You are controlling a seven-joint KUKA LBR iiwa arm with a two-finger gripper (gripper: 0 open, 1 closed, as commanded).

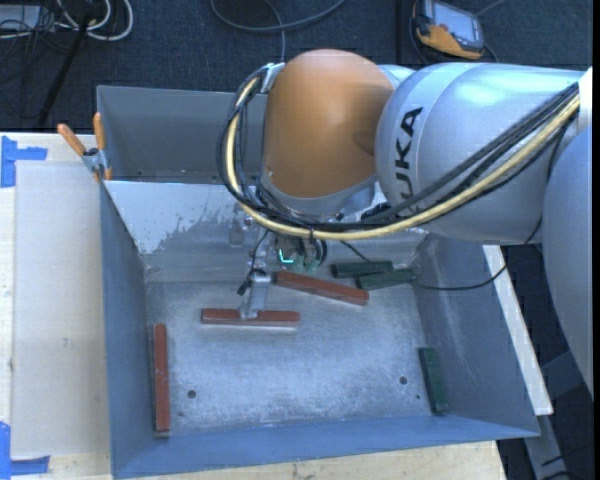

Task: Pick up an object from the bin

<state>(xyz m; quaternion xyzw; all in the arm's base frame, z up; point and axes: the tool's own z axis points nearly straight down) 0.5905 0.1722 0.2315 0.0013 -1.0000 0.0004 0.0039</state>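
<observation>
Tool (254, 303) is down at the middle of the red-brown bar (250, 317), which lies flat on the bin (310, 388) floor, left of centre. Can't tell if it's apart or clamped. Straddle the bar's narrow width and stay centred. Avoid the second red-brown bar (320, 288) just beside.

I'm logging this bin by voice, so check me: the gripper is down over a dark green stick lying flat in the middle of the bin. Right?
Not quite: the camera view shows the gripper over a reddish-brown stick, not a dark green one. It does lie flat in the middle of the bin. A dark green stick lies by the right wall.
</observation>
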